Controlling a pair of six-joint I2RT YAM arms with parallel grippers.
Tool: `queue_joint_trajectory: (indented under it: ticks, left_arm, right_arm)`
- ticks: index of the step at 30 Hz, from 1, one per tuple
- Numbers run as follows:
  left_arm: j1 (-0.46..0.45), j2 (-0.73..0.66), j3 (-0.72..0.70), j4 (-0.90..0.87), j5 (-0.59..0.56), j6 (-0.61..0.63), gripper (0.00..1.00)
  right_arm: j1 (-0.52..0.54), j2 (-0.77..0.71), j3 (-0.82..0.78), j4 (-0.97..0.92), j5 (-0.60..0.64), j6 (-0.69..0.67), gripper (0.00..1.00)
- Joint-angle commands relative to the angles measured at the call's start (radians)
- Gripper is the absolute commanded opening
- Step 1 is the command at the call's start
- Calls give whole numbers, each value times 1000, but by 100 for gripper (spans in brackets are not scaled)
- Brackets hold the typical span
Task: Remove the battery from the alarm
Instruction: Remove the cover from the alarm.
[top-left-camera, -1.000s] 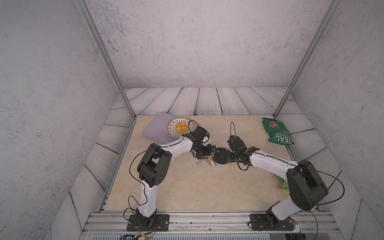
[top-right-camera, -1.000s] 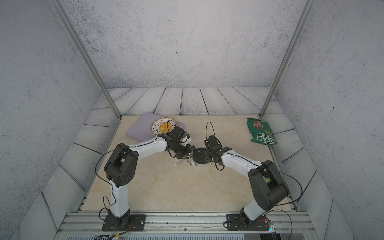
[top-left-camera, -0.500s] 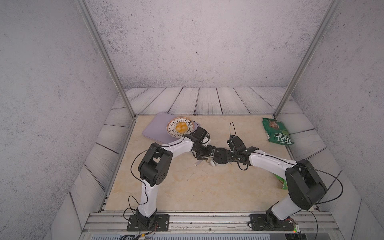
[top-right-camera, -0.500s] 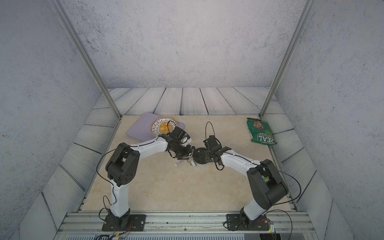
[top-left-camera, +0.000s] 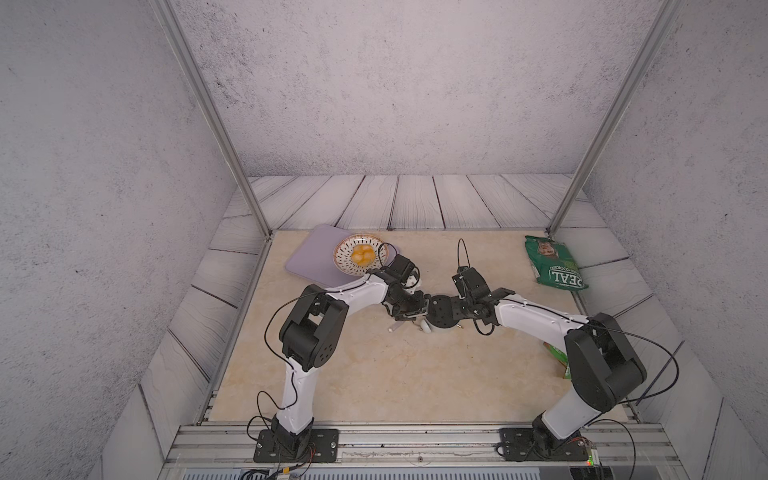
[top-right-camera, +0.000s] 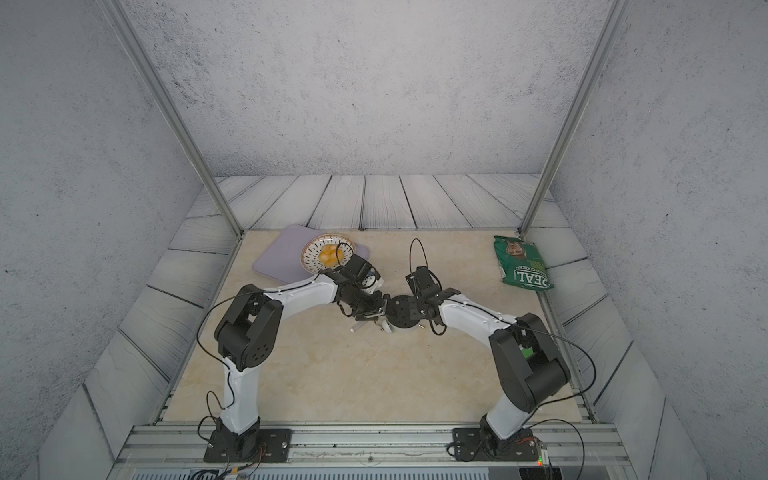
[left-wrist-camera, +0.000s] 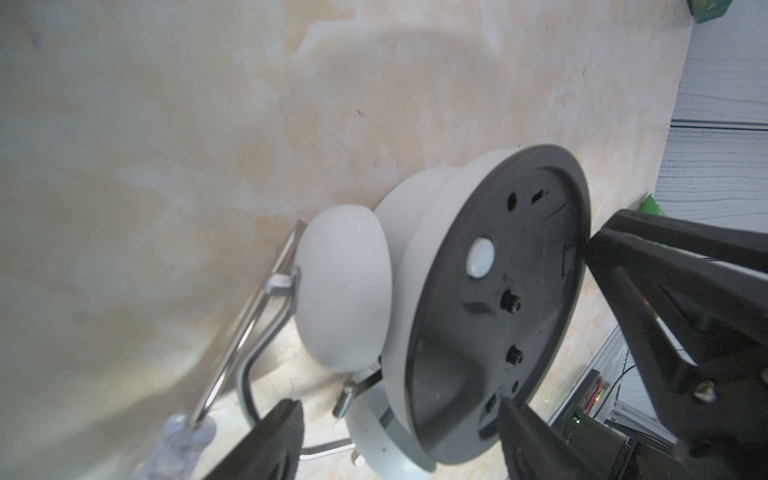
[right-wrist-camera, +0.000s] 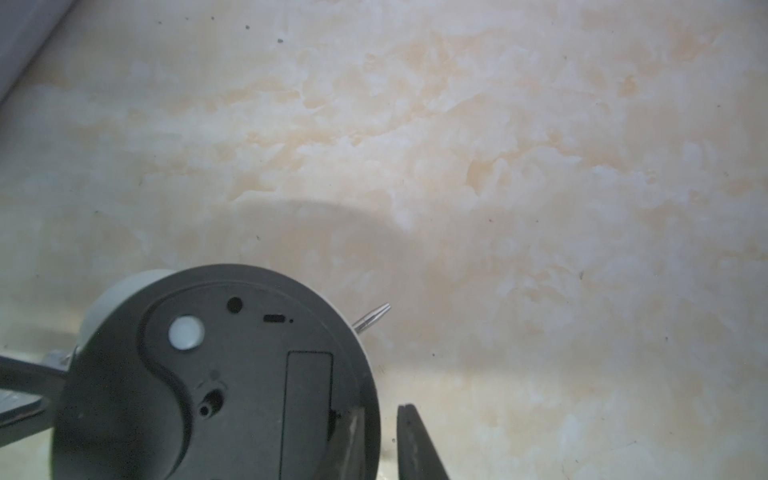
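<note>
The alarm (top-left-camera: 442, 313) (top-right-camera: 402, 312) lies face down mid-table, its round black back panel (right-wrist-camera: 208, 374) turned up. The battery is hidden; the panel's rectangular cover (right-wrist-camera: 307, 415) sits flush. My left gripper (left-wrist-camera: 399, 419) is open, its fingers wide on either side of the clock's edge by a white bell (left-wrist-camera: 345, 286). One finger touches the panel rim and the other stands apart. My right gripper (right-wrist-camera: 374, 411) has its jaws close together, one fingertip over the panel beside the cover and one just past the rim. I cannot tell if they pinch the rim.
A clear-handled screwdriver (left-wrist-camera: 178, 440) lies on the table beside the clock. A patterned bowl (top-left-camera: 360, 254) with yellow pieces sits on a lilac mat (top-left-camera: 311, 259) at the back left. A green bag (top-left-camera: 555, 266) lies back right, and another green packet (top-left-camera: 559, 357) by the right arm.
</note>
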Motion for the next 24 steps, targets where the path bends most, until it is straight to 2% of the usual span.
queue_joint_trajectory:
  ticks: [1, 13, 24]
  left_arm:
    - [-2, 15, 24, -7, -1, 10, 80]
    - [4, 17, 28, -5, 3, 7, 79]
    - [4, 12, 18, 6, 15, -4, 79]
  right_arm:
    - [-2, 33, 23, -45, 4, -24, 20]
    - [2, 64, 47, -139, 14, -35, 19]
    - [11, 30, 67, -186, 32, -39, 21]
